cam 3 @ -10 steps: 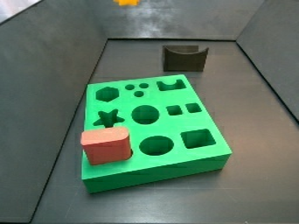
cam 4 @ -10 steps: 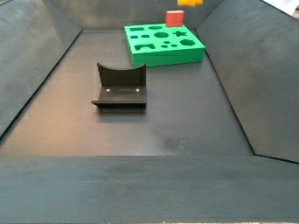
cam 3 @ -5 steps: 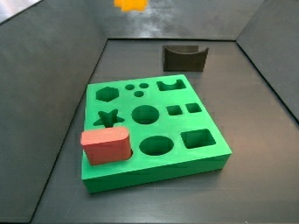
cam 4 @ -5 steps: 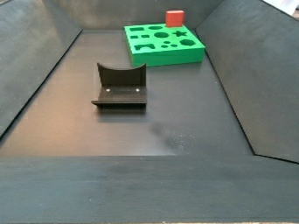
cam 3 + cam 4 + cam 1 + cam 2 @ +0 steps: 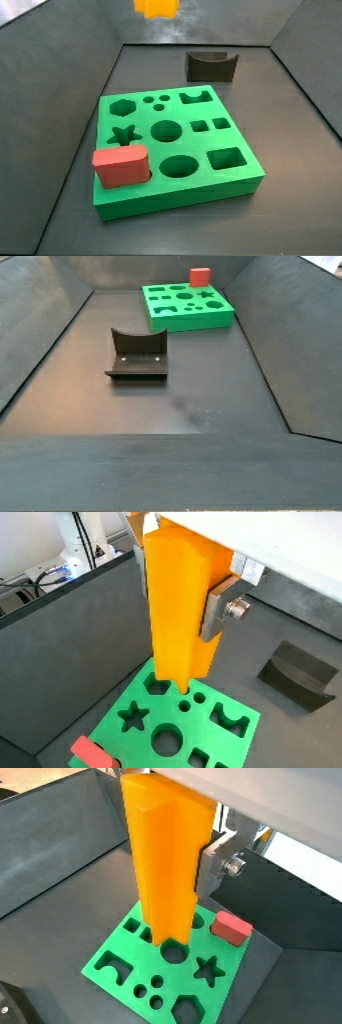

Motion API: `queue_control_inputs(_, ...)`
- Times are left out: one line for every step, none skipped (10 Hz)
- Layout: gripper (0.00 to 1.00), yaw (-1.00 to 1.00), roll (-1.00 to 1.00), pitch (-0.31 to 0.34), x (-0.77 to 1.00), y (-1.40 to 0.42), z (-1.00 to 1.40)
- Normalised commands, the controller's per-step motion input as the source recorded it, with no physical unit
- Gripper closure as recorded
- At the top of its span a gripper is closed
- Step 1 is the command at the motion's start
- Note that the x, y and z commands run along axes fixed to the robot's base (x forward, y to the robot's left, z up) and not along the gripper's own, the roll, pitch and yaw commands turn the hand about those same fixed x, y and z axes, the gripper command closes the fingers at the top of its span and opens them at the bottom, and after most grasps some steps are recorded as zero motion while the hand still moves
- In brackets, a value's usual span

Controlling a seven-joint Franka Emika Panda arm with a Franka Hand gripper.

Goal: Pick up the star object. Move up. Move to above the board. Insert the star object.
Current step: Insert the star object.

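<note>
My gripper is shut on the star object, a long orange-yellow ridged prism, and holds it upright high above the board. One silver finger presses its side; the opposite finger is hidden behind it. Both wrist views show this, with the gripper on the prism over the green board. The star hole lies open beside the prism's lower end. In a side view only the prism's lower end shows at the top edge, above the board.
A short red block stands in the board's near corner, next to the star hole. The dark fixture stands on the bin floor apart from the board. Sloped dark walls ring the floor.
The prism's lower end has shifted right and shows larger at the top of one side view. It has left the top edge of the other side view.
</note>
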Motion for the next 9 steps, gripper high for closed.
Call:
queue_control_inputs(1.0, -0.01, 0.0, -0.021, -0.15, 0.01, 0.0)
queue_control_inputs(1.0, 0.0, 0.0, 0.0, -0.02, 0.0, 0.0)
queue_control_inputs(1.0, 0.0, 0.03, -0.01, -0.22, 0.0, -0.18)
queue_control_inputs(1.0, 0.0, 0.05, -0.083, -0.61, 0.0, -0.45)
queue_control_inputs(1.0, -0.11, 0.01, -0.109, -0.94, -0.12, -0.55)
queue_control_inputs(1.0, -0.28, 0.0, -0.09, -0.87, -0.12, -0.57)
queue_control_inputs(1.0, -0.4, -0.02, -0.074, -0.76, -0.12, -0.59)
queue_control_inputs(1.0, -0.52, -0.03, -0.074, -0.61, -0.12, -0.61)
queue_control_inputs(1.0, -0.64, -0.03, -0.081, -0.47, -0.12, -0.64)
